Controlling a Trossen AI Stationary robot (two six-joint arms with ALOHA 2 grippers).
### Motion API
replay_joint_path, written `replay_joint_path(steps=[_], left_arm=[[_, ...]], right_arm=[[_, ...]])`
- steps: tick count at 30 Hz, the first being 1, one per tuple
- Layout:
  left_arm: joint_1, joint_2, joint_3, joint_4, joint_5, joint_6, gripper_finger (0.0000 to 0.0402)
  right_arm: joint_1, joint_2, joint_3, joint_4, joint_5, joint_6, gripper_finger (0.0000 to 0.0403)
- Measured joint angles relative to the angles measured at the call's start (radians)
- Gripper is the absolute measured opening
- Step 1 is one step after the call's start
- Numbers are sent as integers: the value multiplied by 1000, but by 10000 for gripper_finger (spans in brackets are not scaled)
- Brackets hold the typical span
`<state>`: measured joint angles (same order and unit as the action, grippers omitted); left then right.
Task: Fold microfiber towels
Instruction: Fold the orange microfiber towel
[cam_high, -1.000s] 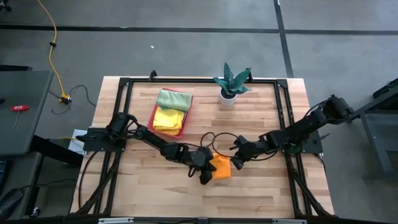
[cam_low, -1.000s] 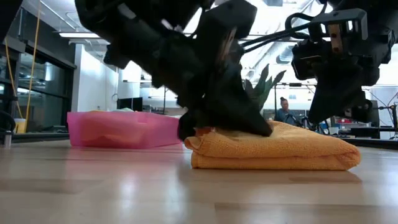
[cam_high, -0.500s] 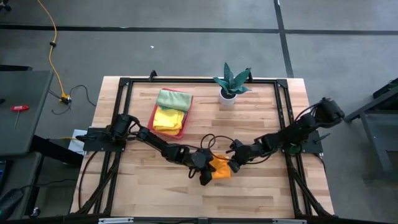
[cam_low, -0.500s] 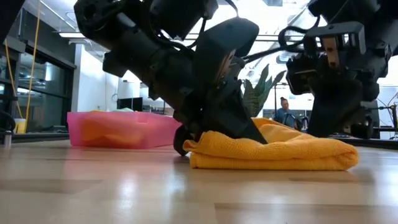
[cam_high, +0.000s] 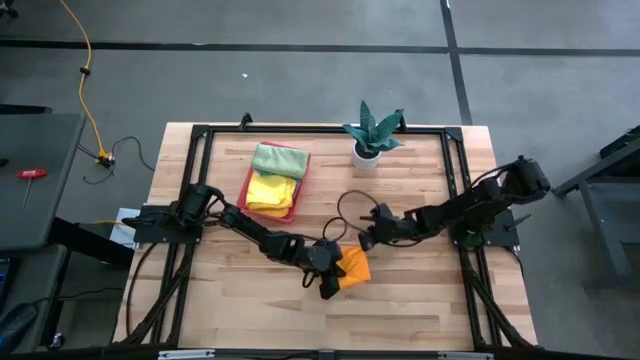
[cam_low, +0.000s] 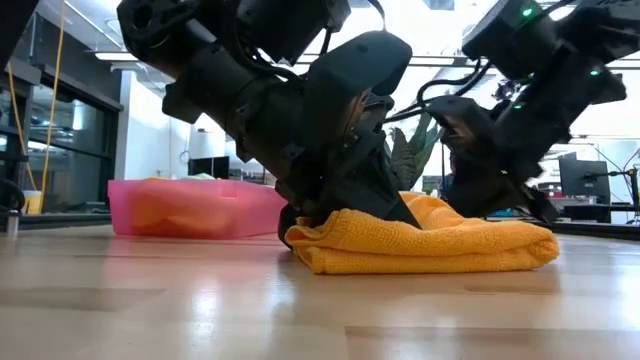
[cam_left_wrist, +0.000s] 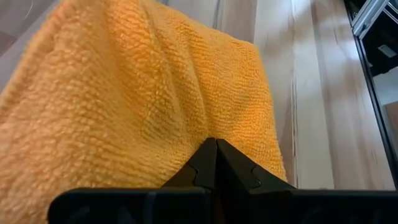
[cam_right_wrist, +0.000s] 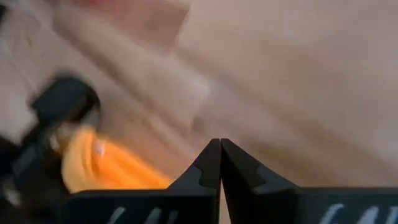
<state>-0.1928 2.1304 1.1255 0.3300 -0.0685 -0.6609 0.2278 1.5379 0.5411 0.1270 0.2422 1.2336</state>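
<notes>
An orange microfiber towel (cam_high: 355, 265) lies folded on the table's wood, a little near of centre; it also shows in the low view (cam_low: 450, 245) and fills the left wrist view (cam_left_wrist: 143, 87). My left gripper (cam_high: 336, 272) is shut and rests on the towel's left part. My right gripper (cam_high: 364, 240) is shut and hangs just past the towel's far edge. In its own wrist view its fingertips (cam_right_wrist: 219, 143) stand over bare wood, with the towel (cam_right_wrist: 106, 165) off to one side. My left gripper presses its shut fingertips (cam_left_wrist: 216, 144) down on the towel's top layer (cam_left_wrist: 205, 118), near its left end (cam_low: 345, 225). The fingers slant down from the table's left. The towel stays folded and flat on the table beneath them.
A pink tray (cam_high: 297, 203) at the back left holds a light green towel (cam_high: 280, 160) and a yellow one (cam_high: 270, 190). A potted plant (cam_high: 370, 135) stands at the far edge. Black frame rails (cam_high: 455, 190) run round the table.
My right gripper has swung from the towel's right end toward the far edge and the table's left, sinking and rolling as it went. It now sits behind the towel. Both grippers stay shut, and the left one stays pressed on the towel.
</notes>
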Motion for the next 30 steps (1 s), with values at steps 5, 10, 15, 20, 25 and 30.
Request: replay_joint_path(steps=[5, 10, 15, 20, 25, 30], left_arm=[[-7, 0, 0, -9, -3, 2, 0], [-12, -1, 1, -32, 30, 51, 0], [-19, -2, 1, -38, 35, 71, 0], [-19, -1, 0, -34, 35, 71, 0], [-19, -1, 0, -33, 35, 71, 0], [-19, 0, -1, -32, 34, 71, 0]], right_arm=[[-45, -31, 0, 14, 7, -40, 0], [-32, -92, 0, -34, -189, -137, 0], [17, -72, 1, -39, -379, -193, 0], [36, -5, 1, 10, -342, -158, 0], [24, 44, 1, 85, -297, -149, 0], [-12, 53, 1, 98, -188, -134, 0]])
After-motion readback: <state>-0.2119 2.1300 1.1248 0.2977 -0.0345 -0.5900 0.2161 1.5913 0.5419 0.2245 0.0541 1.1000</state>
